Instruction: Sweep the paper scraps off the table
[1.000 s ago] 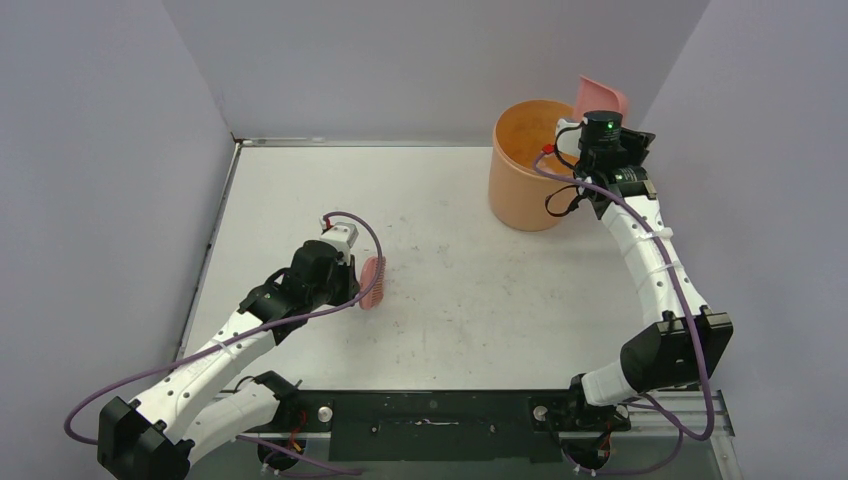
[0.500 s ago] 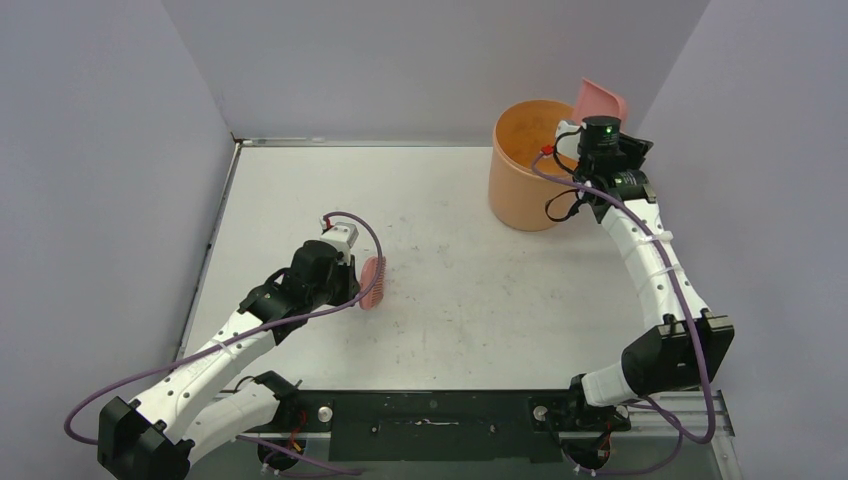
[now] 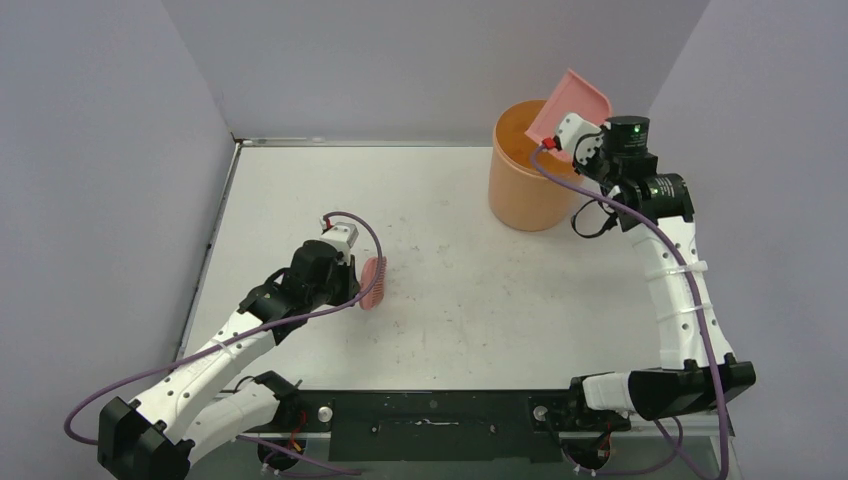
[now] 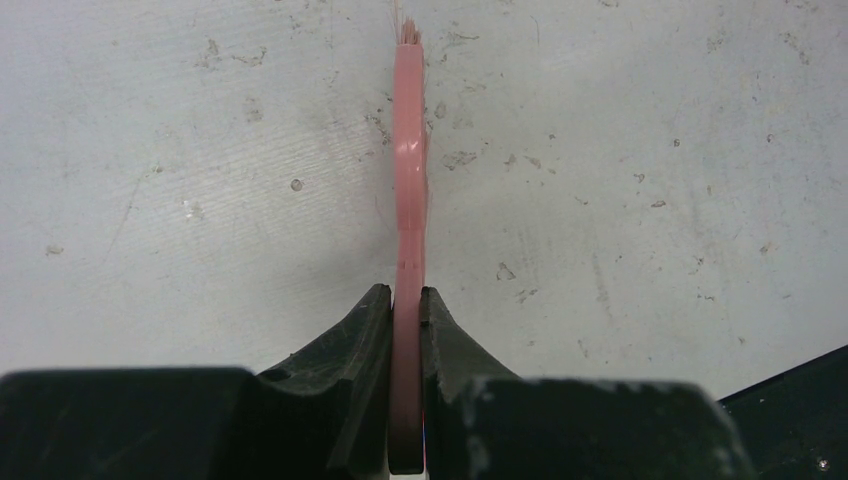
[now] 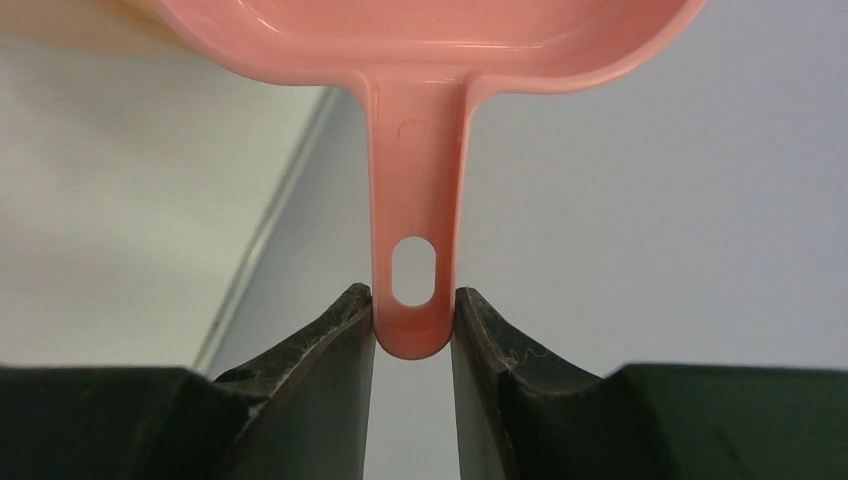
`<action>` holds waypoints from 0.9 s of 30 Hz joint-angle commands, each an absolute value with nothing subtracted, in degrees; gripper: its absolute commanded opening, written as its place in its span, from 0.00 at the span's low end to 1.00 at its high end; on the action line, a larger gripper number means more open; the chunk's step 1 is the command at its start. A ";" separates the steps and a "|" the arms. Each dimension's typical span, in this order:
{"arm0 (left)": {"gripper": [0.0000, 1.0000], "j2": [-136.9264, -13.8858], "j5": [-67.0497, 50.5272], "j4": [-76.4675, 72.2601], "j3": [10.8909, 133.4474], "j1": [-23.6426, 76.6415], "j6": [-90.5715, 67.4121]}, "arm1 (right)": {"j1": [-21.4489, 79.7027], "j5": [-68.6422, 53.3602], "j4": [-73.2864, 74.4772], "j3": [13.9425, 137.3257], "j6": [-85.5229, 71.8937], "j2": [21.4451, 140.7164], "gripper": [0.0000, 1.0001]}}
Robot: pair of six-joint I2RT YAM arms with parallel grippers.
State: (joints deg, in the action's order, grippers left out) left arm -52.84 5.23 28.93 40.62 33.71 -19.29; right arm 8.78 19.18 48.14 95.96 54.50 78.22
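Emptying step, by the look of it. The right claw (image 5: 413, 322), pinched narrow on the handle of the pink dustpan (image 3: 570, 100), tips it over the orange bucket (image 3: 520, 195) at upper right. The left claw (image 4: 407, 300) clamps the pink brush (image 3: 374, 282) at centre-left. No paper scraps show on the counter (image 3: 470, 300) — the next move likely calls for righting the pan and setting it down.

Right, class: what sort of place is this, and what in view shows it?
Probably a robot test bench: a white table boxed in by grey walls, with a left arm and right arm bolted at its near edge, holding a pink brush and dustpan.
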 commanded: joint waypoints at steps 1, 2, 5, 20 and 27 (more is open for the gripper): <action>0.00 -51.01 1.40 26.30 41.81 33.40 -19.33 | 9.41 1.59 56.71 91.37 52.38 71.50 0.05; 0.00 -50.16 0.21 25.37 41.35 33.33 -19.48 | 9.60 -3.87 59.34 89.93 53.06 70.36 0.05; 0.00 -47.72 -5.24 22.52 40.08 33.02 -20.20 | 11.84 -12.80 67.14 85.53 55.07 68.45 0.06; 0.00 -52.68 -18.47 18.90 37.71 32.46 -33.70 | 18.70 -11.21 65.97 52.31 53.71 64.21 0.05; 0.00 -33.37 -7.89 -3.45 13.49 32.73 -62.79 | 19.61 -11.02 58.73 43.62 51.22 61.16 0.08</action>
